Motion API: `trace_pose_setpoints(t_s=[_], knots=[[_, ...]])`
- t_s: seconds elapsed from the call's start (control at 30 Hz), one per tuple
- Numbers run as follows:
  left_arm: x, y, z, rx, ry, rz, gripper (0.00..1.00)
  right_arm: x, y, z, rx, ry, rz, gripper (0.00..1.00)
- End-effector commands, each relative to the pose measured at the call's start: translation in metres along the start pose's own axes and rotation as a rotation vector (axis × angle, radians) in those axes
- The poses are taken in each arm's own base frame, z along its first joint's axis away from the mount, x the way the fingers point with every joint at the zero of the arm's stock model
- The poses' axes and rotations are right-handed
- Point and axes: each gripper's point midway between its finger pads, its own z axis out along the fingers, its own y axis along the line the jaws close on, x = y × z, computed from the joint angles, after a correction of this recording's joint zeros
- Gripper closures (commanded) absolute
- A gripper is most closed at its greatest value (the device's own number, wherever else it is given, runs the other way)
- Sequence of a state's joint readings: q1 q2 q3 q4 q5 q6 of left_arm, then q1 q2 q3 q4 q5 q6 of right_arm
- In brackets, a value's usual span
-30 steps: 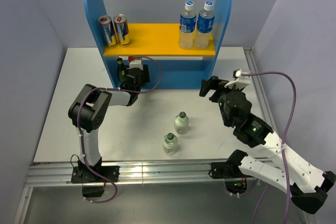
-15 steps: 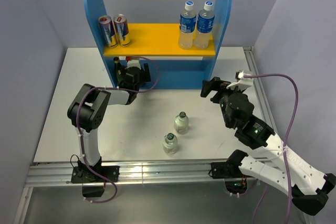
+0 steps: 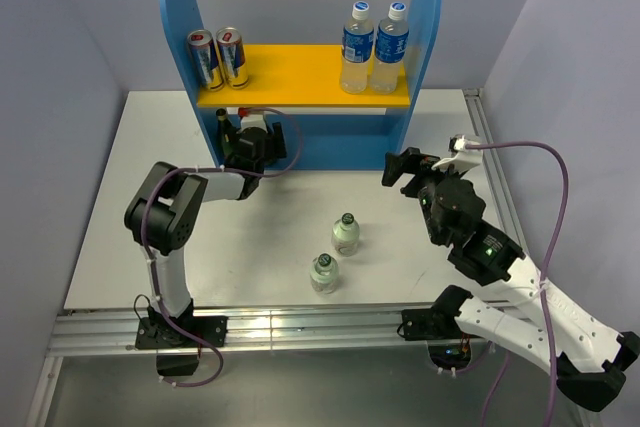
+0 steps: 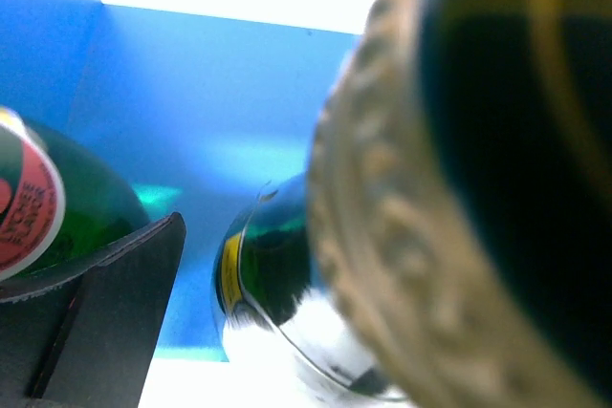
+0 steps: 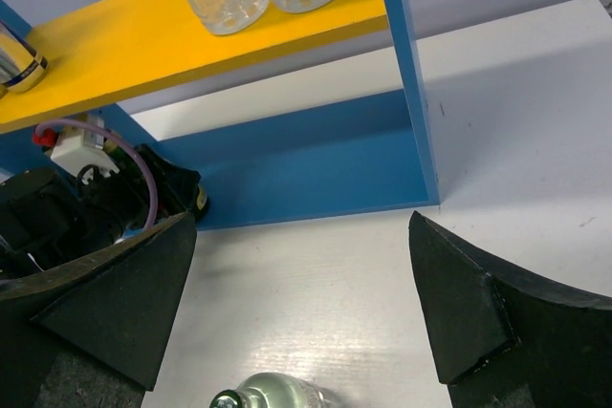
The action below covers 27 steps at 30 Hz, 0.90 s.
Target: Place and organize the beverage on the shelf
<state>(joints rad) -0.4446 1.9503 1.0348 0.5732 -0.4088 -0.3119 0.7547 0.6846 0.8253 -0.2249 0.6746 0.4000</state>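
Beverage left to shelve: two short clear bottles. Stand upright on table, near wide-open right fingers, closer to that arm. Under shelf, left fingers spread too, beside green bottles.

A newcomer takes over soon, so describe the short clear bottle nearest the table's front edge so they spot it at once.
Find the blue shelf with the yellow board at the back of the white table. On the open tabletop before it stand two short clear bottles close together. Yours is the front bottle, farther from the shelf and slightly left of its twin.
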Motion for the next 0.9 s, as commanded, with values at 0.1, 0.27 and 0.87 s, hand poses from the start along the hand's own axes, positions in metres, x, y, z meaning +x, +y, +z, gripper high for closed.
trace_pose_setpoints(t_s=[0.1,0.27,0.87], knots=[[-0.028,-0.001,-0.018,0.013,-0.038,-0.045,0.01,-0.01,0.004,-0.004,-0.026,-0.033,0.045,0.01],[-0.027,-0.004,-0.03,0.03,-0.027,-0.041,0.01,-0.012,0.002,-0.006,-0.024,-0.038,0.05,0.01],[-0.031,-0.038,-0.1,0.101,-0.023,-0.055,0.01,-0.018,-0.005,-0.008,0.006,-0.059,0.052,0.01]])
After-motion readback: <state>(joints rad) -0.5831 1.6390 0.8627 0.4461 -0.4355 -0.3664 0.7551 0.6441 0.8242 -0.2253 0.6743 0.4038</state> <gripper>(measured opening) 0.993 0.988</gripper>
